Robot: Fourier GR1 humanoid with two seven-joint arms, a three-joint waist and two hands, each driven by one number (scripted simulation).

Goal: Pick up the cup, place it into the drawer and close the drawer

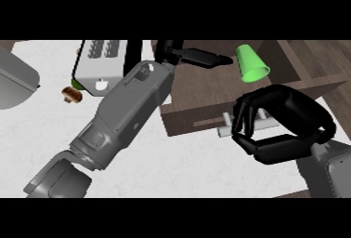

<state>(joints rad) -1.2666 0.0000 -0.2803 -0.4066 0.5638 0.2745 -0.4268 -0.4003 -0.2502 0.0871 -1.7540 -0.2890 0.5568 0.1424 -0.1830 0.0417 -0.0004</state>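
The green cup (251,64) lies tilted inside the open wooden drawer (205,93), wide rim toward the lower right. My left hand (195,56) reaches in from the left, its straight fingers pointing at the cup and ending just short of it, holding nothing. My right hand (284,125) hovers large at the right with fingers and thumb curled into a C over the drawer's pale handle (226,126). I cannot tell whether it touches the handle. Part of the handle is hidden behind those fingers.
A white toaster (99,60) stands at the back left, partly covered by my left forearm. A small brown item (72,94) lies beside it, and a grey rounded vessel (14,81) sits at the far left on the white counter (178,162).
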